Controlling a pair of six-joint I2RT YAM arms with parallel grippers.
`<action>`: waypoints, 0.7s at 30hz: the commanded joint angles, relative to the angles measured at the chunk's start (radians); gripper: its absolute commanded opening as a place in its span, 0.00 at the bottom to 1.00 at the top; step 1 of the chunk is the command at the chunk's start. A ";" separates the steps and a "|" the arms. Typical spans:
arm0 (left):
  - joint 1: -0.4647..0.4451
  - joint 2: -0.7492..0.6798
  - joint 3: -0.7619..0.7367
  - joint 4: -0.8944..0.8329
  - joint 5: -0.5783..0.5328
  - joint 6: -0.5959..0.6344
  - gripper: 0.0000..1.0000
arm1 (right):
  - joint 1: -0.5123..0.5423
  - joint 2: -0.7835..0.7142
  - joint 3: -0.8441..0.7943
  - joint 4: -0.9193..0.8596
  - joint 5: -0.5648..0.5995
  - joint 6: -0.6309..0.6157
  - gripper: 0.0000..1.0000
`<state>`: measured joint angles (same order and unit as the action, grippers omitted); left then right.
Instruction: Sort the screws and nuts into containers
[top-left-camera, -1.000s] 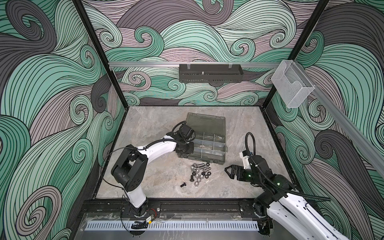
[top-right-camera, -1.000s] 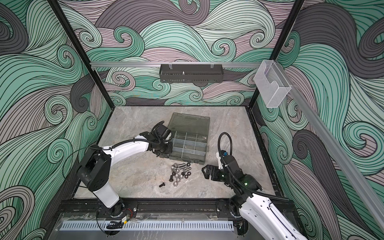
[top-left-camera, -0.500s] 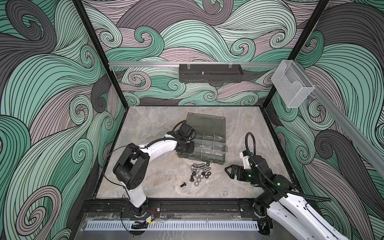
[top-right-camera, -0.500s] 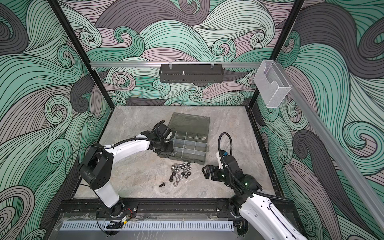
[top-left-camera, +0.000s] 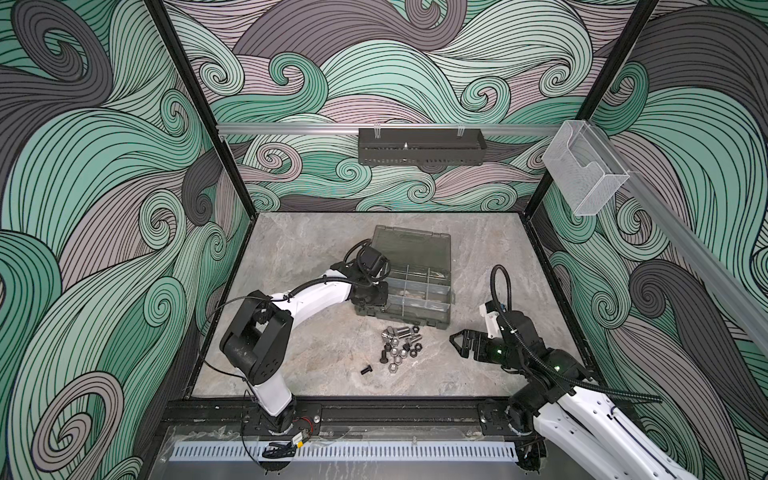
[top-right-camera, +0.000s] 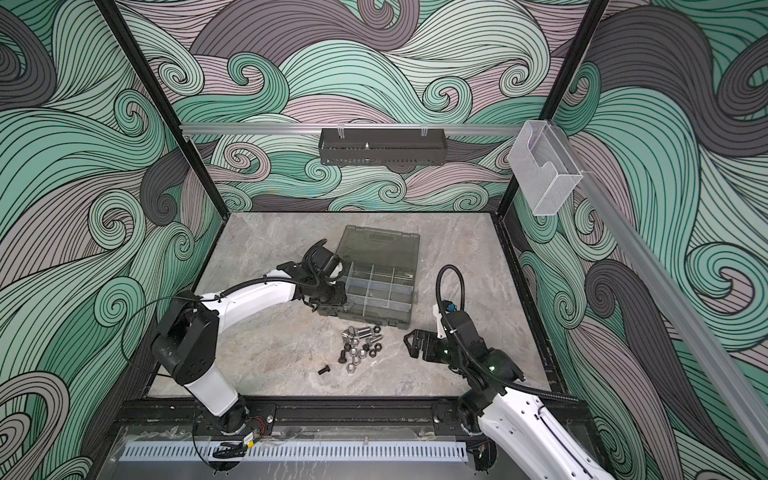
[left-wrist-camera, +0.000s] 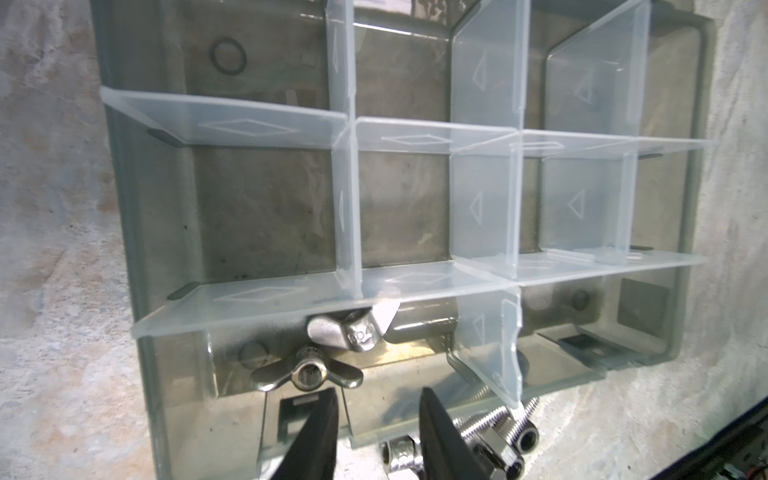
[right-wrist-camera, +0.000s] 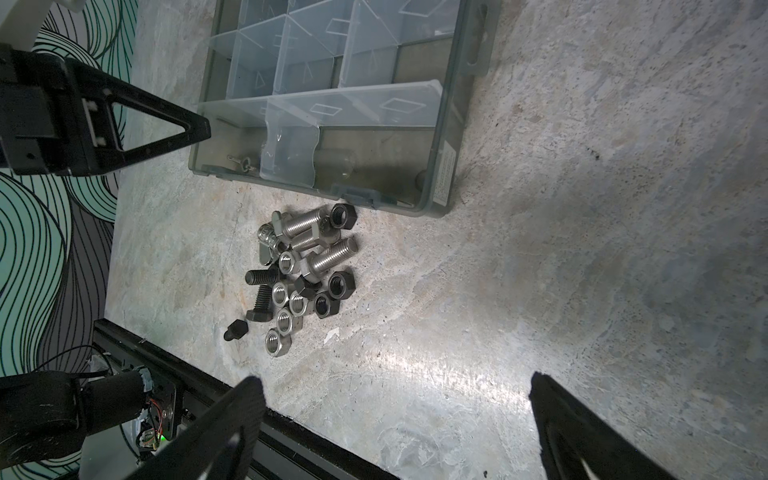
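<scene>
Right gripper (right-wrist-camera: 395, 382): above bare table (top-left-camera: 316, 357) near the front edge, jaws spread wide, nothing held. To its left, the screws (right-wrist-camera: 328, 255) and the nuts (right-wrist-camera: 284, 322) lie in one loose heap, just short of the case's front wall; one black screw (top-left-camera: 365, 370) lies apart. Beyond, the containers (top-left-camera: 417, 291). My left gripper (left-wrist-camera: 378, 399) hangs at the front-left compartment, jaws parted, empty. Two wing nuts (left-wrist-camera: 307, 372) lie in it. Farthest, the lid (top-left-camera: 411, 245), lying open.

Loose: 3 silver screws (right-wrist-camera: 332, 255), 3 blk screws (right-wrist-camera: 261, 305), 5 silver nuts (right-wrist-camera: 277, 343), 3–4 blk nuts (right-wrist-camera: 341, 285). Wing nuts (left-wrist-camera: 307, 374): 2, in case (right-wrist-camera: 440, 174), near-left corner. Cases: 1.
</scene>
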<state>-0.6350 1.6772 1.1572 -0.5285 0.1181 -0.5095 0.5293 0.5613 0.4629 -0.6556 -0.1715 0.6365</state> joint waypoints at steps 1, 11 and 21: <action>0.006 -0.042 -0.029 -0.017 0.031 -0.011 0.37 | 0.006 0.002 -0.011 -0.015 0.017 0.007 1.00; 0.005 -0.113 -0.095 -0.021 0.050 -0.028 0.37 | 0.006 0.004 -0.012 -0.010 0.016 0.011 1.00; -0.008 -0.141 -0.147 -0.005 0.093 -0.032 0.37 | 0.006 0.000 -0.013 -0.010 0.015 0.017 1.00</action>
<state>-0.6365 1.5665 1.0164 -0.5278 0.1871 -0.5320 0.5293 0.5629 0.4629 -0.6556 -0.1715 0.6441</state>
